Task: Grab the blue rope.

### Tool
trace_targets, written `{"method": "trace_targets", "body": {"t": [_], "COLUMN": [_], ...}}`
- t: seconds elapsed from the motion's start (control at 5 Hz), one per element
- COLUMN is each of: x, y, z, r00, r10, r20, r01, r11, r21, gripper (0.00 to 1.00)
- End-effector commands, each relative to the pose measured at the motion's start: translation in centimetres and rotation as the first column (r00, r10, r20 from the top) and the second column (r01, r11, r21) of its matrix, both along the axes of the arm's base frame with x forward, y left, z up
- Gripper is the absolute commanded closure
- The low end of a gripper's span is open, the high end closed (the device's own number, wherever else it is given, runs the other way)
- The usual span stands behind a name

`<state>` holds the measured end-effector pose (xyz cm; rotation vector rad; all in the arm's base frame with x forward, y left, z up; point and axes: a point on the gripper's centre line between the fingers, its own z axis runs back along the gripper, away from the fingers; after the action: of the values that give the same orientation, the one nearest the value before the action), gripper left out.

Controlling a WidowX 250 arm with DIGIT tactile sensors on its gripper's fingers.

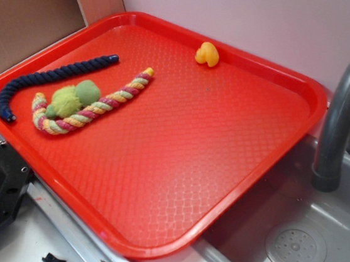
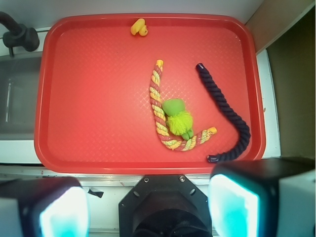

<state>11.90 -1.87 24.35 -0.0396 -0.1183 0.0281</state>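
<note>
blue rope [image 1: 45, 78] lies on tray [image 1: 220, 174] (beside striped rope [image 1: 95, 106]).

Blue rope [image 1: 48, 78] [image 2: 228, 114]: thick navy twisted cord, hook-curved, shiny capped ends, lying flat near the tray's edge.

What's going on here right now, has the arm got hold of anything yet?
Nothing is held yet. The hand hangs open above the near edge of the red tray, its fingers apart. The blue rope lies untouched on the tray, curved beside the striped rope, which cradles a green fuzzy toy. A small yellow toy sits near the far rim.
</note>
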Motion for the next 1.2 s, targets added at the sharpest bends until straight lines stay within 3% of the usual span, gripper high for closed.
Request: {"method": "trace_targets", "body": {"t": [0.0, 0.4, 0.8, 1.0], "x": [0.0, 2.9, 6.6, 7.8], "y": [0.0, 3.5, 10.1, 12.0], "z": [0.0, -3.7, -9.8, -11.9], "r00": [1.000, 0.974, 0.937, 0.935], "r10": [0.000, -0.173, -0.336, -0.348], "r20": [0.000, 0.144, 0.095, 0.071], "r01": [0.000, 0.170, 0.324, 0.340], "r11": [1.000, 0.985, 0.938, 0.934], "r21": [0.000, 0.034, 0.122, 0.107], "gripper": [0.00, 0.00, 0.00, 0.00]}}
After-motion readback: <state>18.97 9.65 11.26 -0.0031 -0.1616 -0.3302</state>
